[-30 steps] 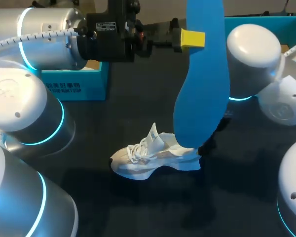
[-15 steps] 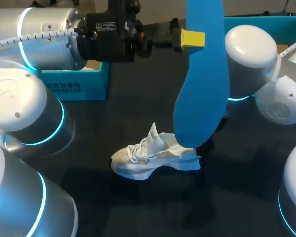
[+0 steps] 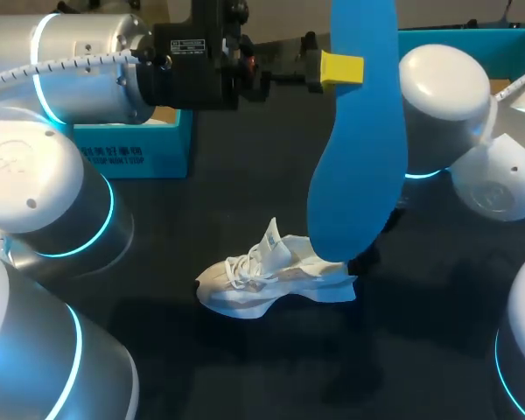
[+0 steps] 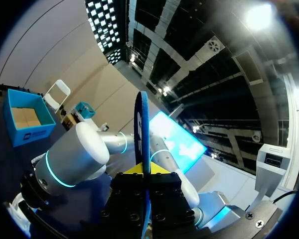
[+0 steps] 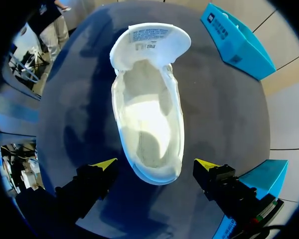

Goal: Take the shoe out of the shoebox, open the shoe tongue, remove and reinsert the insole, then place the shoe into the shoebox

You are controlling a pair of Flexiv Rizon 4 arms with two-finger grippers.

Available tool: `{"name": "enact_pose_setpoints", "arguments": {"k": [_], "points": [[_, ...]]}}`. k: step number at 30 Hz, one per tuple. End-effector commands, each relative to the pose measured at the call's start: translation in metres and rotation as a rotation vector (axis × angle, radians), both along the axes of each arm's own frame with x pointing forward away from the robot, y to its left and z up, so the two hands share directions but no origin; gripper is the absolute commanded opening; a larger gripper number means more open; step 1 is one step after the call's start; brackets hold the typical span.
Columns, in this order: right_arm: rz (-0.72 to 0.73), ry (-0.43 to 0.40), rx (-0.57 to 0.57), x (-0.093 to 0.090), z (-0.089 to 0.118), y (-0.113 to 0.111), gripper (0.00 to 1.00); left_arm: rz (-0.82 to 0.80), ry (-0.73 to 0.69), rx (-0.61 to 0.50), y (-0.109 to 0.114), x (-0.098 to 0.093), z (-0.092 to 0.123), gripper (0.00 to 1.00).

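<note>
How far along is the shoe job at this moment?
Done: the shoe sits on the table outside the shoebox, its tongue folded open and its inside bare. In hand: the left tool is shut on the blue insole, held upright above the shoe, and the right tool hangs open over the shoe. Left: reinsert the insole, then box the shoe.

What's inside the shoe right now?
Inside the shoe only a bare white footbed shows, tongue pulled open. The blue insole is out, held in the left gripper. The toe end under the upper is hidden.
</note>
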State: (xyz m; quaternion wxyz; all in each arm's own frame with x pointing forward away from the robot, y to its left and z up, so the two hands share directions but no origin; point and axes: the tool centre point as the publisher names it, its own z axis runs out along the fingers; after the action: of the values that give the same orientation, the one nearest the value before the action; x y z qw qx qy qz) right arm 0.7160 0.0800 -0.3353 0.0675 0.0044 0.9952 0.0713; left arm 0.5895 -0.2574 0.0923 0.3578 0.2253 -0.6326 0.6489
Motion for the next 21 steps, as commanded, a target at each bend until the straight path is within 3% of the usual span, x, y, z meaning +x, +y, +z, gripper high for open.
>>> {"name": "enact_pose_setpoints", "arguments": {"k": [1,8,21], "points": [[-0.001,-0.002,-0.002,-0.001,0.0,0.0,1.0,0.003,0.001,0.0,-0.002,-0.001,-0.001,0.0],[-0.002,0.002,-0.007,0.0,0.001,0.001,1.0,0.003,0.001,0.0,-0.002,-0.001,-0.001,0.0],[0.022,0.012,-0.069,0.02,0.02,0.025,1.0,0.003,0.001,0.0,-0.002,-0.001,-0.001,0.0]]}}
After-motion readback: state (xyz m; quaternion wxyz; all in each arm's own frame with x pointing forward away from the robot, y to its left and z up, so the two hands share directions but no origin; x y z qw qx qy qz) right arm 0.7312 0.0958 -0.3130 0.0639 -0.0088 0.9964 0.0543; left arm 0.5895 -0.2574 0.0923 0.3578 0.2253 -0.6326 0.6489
